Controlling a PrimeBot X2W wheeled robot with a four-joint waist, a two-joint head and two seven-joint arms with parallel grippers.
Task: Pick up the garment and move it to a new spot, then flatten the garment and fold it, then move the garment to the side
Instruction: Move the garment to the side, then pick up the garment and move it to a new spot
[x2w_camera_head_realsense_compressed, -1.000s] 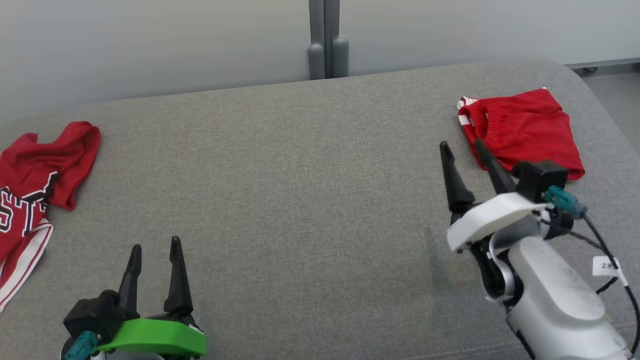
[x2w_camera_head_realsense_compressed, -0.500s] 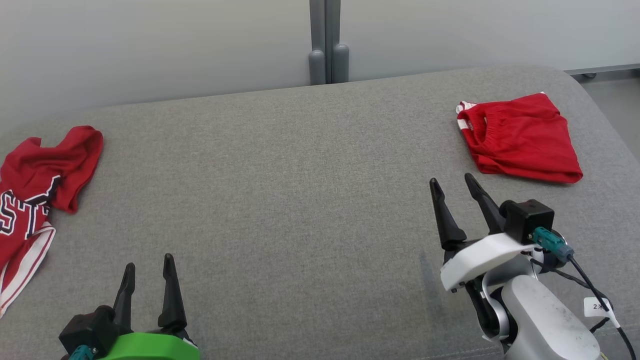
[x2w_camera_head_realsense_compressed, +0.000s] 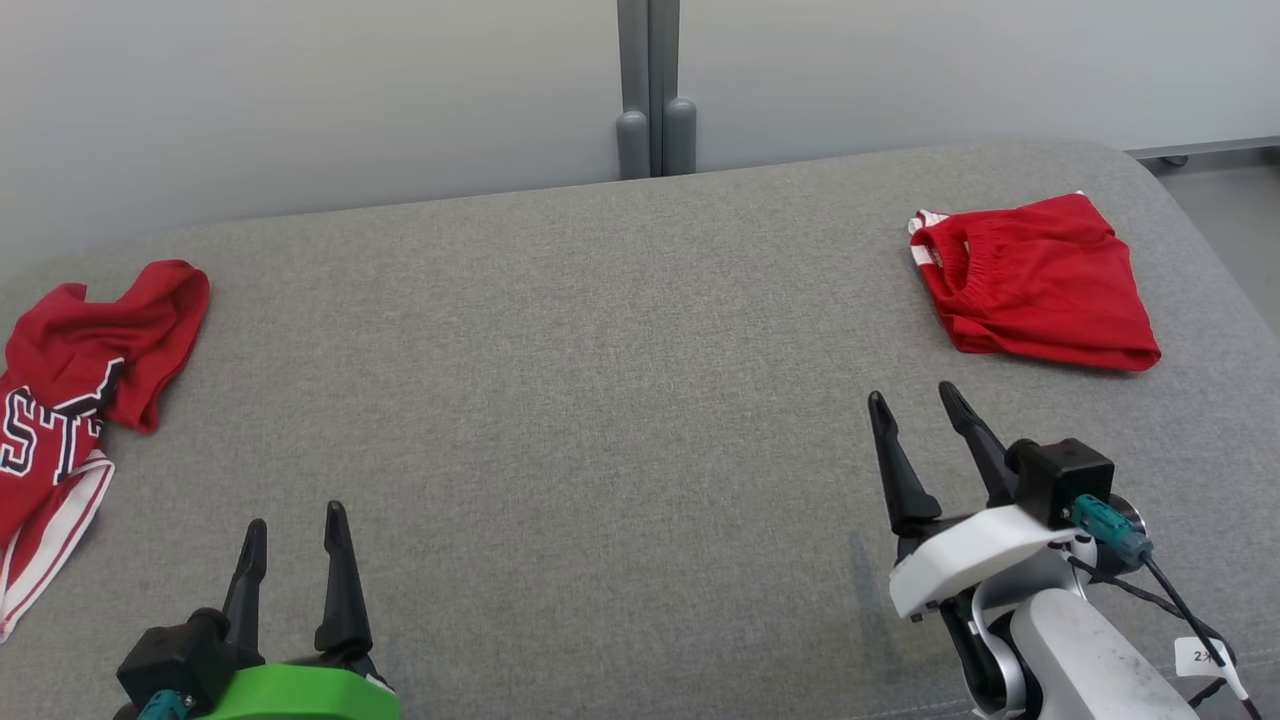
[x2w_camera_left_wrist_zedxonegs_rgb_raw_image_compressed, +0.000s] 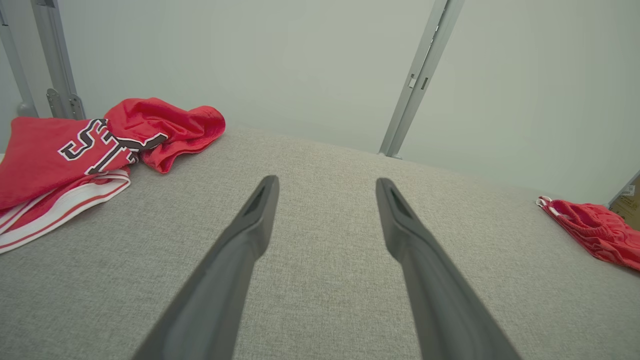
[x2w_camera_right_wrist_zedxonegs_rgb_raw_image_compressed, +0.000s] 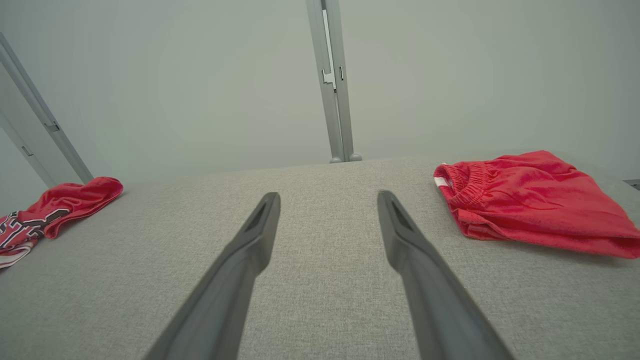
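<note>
Two red garments lie on the grey fabric surface: folded red shorts flat at the far right, and a crumpled red jersey with lettering at the left edge. Left gripper and right gripper both have fingers spread wide with nothing held, low over the near side. Right gripper is near the shorts but not touching; left gripper is well apart from the jersey.

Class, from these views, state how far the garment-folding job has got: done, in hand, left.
Done: the red shorts lie folded at the right side. In hand: nothing; the left gripper and right gripper are open and empty. Left: the red jersey lies crumpled at the left edge, possibly next.
</note>
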